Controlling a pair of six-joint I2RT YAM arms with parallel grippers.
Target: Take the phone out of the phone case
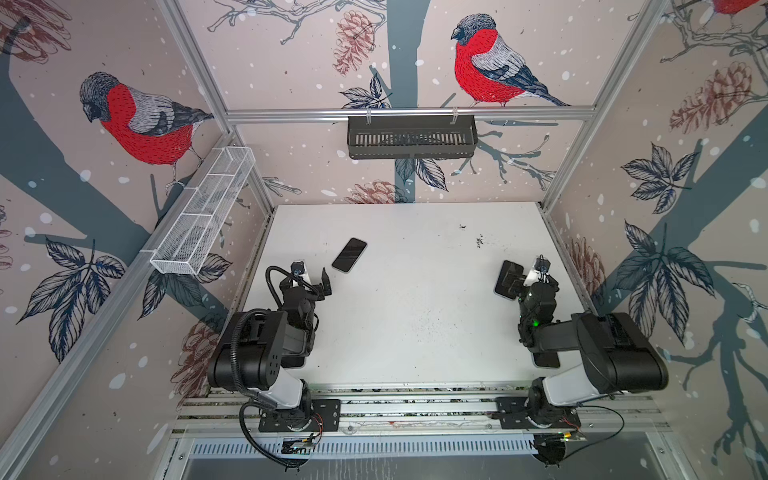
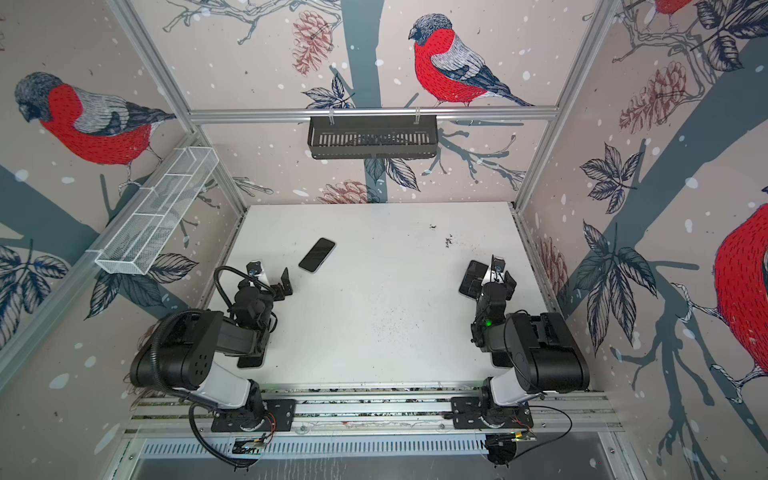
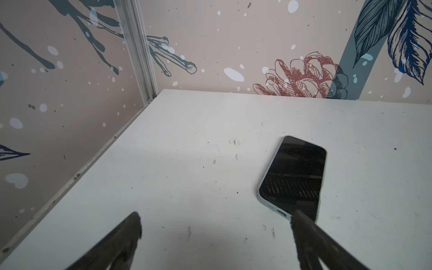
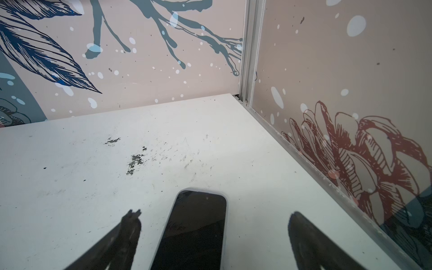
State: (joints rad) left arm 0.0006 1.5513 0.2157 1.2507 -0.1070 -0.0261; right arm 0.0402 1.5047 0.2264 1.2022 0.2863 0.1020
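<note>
Laboratory robot test cell. An aluminium frame carrying bird-print panels encloses a scuffed white tabletop. A black basket hangs on the frame well beyond the left gripper; behind that gripper, both arm bases are bolted to a rail.

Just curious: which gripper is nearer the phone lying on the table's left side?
Left. The left gripper is open beside the phone, one fingertip by its corner; the right gripper is across the table, open over another dark slab.
</note>
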